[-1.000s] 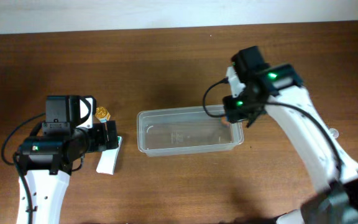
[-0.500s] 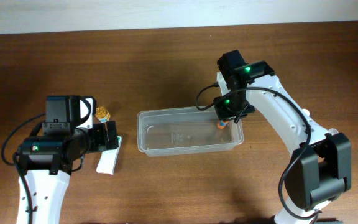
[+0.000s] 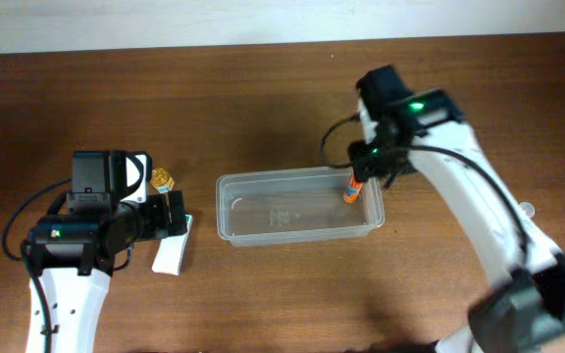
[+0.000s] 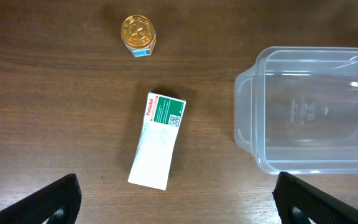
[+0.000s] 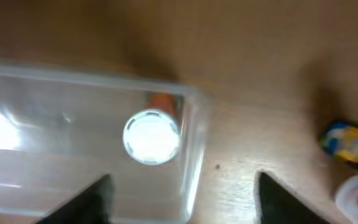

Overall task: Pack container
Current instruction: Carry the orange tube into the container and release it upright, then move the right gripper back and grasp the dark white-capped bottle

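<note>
While the wooden table (image 3: pixel 263 88) is being flanked by both arms, the container (image 3: pixel 292 175) is lying at its middle, between them. It is being shown as a clear, translucent rectangular tub with rounded corners and a raised rim, its long side running left to right. The right gripper (image 5: pixel 182 205) is being held above the container's right far corner, fingers spread wide and empty. The left gripper (image 4: pixel 188 205) is likewise being held spread with nothing in it, left of the container. Below it, a white and green box (image 4: pixel 157 140) is lying flat, near the container but apart from it. An orange bottle (image 3: pixel 350 190) with a white cap is standing inside the container, in that right far corner, ungripped. A gold-lidded jar (image 4: pixel 138 35) is sitting beyond the box. Compared with half a second ago, the right wrist is being found slightly farther from the container, more of the bottle is being exposed, and the left arm is being seen unmoved.
</note>
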